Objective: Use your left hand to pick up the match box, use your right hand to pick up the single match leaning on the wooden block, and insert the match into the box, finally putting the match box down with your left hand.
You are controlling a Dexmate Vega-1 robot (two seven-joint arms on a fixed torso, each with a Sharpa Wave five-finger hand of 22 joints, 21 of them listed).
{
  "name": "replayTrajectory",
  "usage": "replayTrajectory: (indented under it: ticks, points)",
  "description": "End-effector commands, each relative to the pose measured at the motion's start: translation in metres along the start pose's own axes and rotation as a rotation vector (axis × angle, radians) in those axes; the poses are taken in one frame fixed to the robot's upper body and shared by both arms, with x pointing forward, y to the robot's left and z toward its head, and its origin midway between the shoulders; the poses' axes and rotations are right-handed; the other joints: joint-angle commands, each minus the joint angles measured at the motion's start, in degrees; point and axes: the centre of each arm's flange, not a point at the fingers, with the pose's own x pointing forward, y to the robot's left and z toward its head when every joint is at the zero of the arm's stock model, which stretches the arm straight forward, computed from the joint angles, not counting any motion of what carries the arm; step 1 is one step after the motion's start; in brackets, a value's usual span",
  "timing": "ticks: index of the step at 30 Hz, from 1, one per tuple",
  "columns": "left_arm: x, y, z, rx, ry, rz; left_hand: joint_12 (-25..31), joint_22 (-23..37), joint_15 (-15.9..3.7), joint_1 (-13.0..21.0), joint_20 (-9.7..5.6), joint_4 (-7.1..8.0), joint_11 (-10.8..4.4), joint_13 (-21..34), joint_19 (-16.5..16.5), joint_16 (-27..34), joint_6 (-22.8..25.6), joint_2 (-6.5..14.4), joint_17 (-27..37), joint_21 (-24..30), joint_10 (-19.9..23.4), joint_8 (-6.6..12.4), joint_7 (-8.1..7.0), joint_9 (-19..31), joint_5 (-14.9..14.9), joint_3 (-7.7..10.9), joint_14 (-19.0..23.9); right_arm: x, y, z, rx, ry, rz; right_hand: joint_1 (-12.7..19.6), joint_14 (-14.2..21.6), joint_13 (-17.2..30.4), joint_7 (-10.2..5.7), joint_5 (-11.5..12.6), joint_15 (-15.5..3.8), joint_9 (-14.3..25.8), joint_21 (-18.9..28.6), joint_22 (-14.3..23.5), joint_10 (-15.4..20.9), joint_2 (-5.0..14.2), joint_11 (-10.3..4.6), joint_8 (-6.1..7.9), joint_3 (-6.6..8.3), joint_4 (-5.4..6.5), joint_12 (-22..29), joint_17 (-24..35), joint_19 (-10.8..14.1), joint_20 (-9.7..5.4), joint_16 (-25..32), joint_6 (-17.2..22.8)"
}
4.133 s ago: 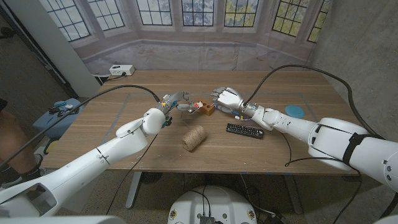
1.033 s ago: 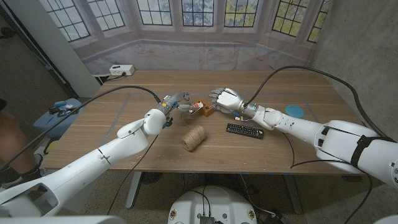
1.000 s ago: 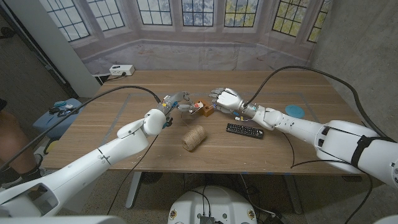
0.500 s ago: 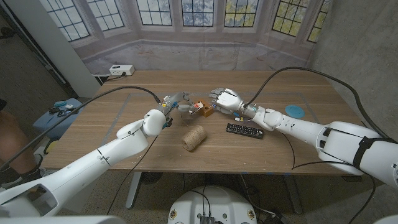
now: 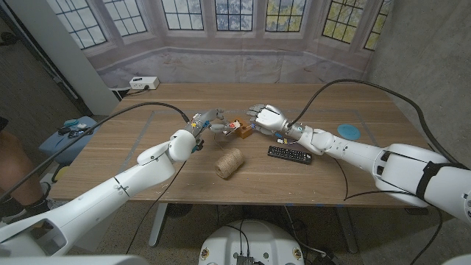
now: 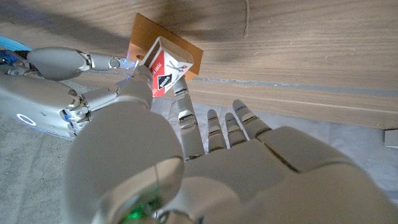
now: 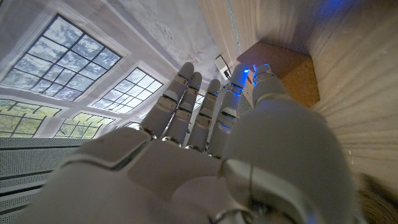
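**Match box held up beside the block**

The left hand (image 5: 209, 121) holds the match box (image 5: 232, 126) pinched at its fingertips, just off the left side of the wooden block (image 5: 243, 128), at mid-table. In the left wrist view the box (image 6: 164, 70) is red and white, tilted, gripped between the thumb and a finger (image 6: 181, 112) while the other fingers stand spread (the block (image 6: 163, 45) lies right behind it).

The right hand (image 5: 266, 117) is at the block's right side, fingers extended close together and pointing left over it. I cannot tell whether it has hold of the match: the match itself is too small to make out. The right wrist view shows the hand (image 7: 205, 149) with fingers fairly straight, the block (image 7: 280, 71) just past the fingertips.

Near of the block lie a twine spool (image 5: 229, 163) and, to its right, a black remote (image 5: 289, 154). A blue disc (image 5: 349, 130) sits far right on the table (image 5: 147, 147).
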Motion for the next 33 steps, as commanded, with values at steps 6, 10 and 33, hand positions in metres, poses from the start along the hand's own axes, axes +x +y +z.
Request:
replayTrajectory:
  ticks: [6,10,33]
  points:
    - [0.0006,0.0012,0.0017,0.004,0.001,0.001,-0.21,0.14,0.10,0.37,0.10,-0.10,-0.14,0.14,0.09,-0.16,-0.08,0.13,0.16,-0.05,0.19,0.11,-0.11,0.15,0.19,-0.43,0.49,0.0003,0.0021,0.0016,0.004,0.002,0.007,0.79,0.02,0.21,0.09,0.31,-7.76,0.33,0.04,0.26,-0.27,0.10,0.06,-0.10,-0.36,0.10,-0.17,0.14,0.24,-2.09,0.06,-0.06]
    - [0.0002,0.0011,0.0018,0.005,0.003,0.001,-0.20,0.14,0.08,0.38,0.13,-0.10,-0.12,0.14,0.07,-0.16,0.00,0.11,0.16,-0.05,0.20,0.14,-0.14,0.14,0.19,-0.46,0.48,0.0000,0.0024,0.0026,0.007,0.000,0.008,0.85,-0.02,0.21,0.21,0.32,-7.78,0.33,0.03,0.26,-0.22,0.16,0.08,-0.15,-0.41,0.11,-0.16,0.15,0.21,-2.06,0.05,-0.10]
    - [0.0005,0.0009,0.0035,0.007,0.001,0.005,-0.19,0.14,0.11,0.35,0.15,-0.05,-0.14,0.13,0.06,-0.14,0.06,0.12,0.16,-0.05,0.20,0.13,0.02,0.08,0.17,-0.64,0.53,-0.0006,0.0011,0.0029,0.015,0.008,0.001,1.32,0.50,0.21,0.06,0.36,-8.27,0.37,0.12,0.28,0.40,0.66,0.29,0.41,-0.72,0.11,0.02,0.23,0.46,-2.39,0.27,1.93]
